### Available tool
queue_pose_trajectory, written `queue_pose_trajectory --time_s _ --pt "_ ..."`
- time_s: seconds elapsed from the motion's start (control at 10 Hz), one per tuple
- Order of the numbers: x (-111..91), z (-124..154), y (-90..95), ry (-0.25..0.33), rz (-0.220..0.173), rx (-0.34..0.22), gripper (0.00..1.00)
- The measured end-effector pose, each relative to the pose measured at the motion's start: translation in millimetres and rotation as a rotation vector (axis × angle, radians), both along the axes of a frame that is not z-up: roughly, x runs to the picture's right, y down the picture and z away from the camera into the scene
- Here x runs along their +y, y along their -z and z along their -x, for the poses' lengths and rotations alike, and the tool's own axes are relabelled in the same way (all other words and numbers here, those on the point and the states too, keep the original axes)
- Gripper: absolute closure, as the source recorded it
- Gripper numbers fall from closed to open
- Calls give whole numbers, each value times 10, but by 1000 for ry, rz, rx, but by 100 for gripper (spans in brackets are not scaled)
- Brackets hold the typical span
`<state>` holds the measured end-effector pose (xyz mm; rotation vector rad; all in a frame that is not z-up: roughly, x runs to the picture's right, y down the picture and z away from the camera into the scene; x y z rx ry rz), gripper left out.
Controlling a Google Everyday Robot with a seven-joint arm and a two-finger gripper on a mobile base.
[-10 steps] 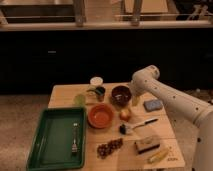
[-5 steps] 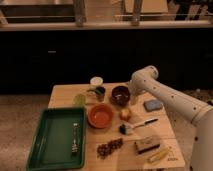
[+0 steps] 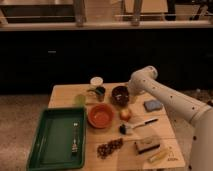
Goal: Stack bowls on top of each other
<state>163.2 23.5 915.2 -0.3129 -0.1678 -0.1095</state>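
Hand still at maroon bowl, unmoved.

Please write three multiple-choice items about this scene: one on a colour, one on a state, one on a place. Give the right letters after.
1. The tray is:
A green
B blue
C white

2. The maroon bowl and the orange bowl are:
A stacked
B unstacked, each upright on the table
C both in the tray

3. The pincer is:
A over the tray
B inside the orange bowl
C by the maroon bowl's right side

Answers:
1 A: its floor and walls are green.
2 B: each bowl stands on its own spot on the table.
3 C: the arm comes down and ends next to the maroon bowl.
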Motion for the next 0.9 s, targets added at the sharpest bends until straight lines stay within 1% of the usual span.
queue_pose_trajectory --time_s 0.2,0.4,0.5,0.7,0.8,0.9 --pt "-16 5 -28 7 -7 -7 21" --pt "-67 42 14 13 -14 -10 34" --pt "-79 26 33 12 -17 -10 39" --pt "-57 33 7 9 -20 -15 39" --pt "-53 65 0 15 -24 -21 41" --pt "-74 74 16 28 -30 -24 47"
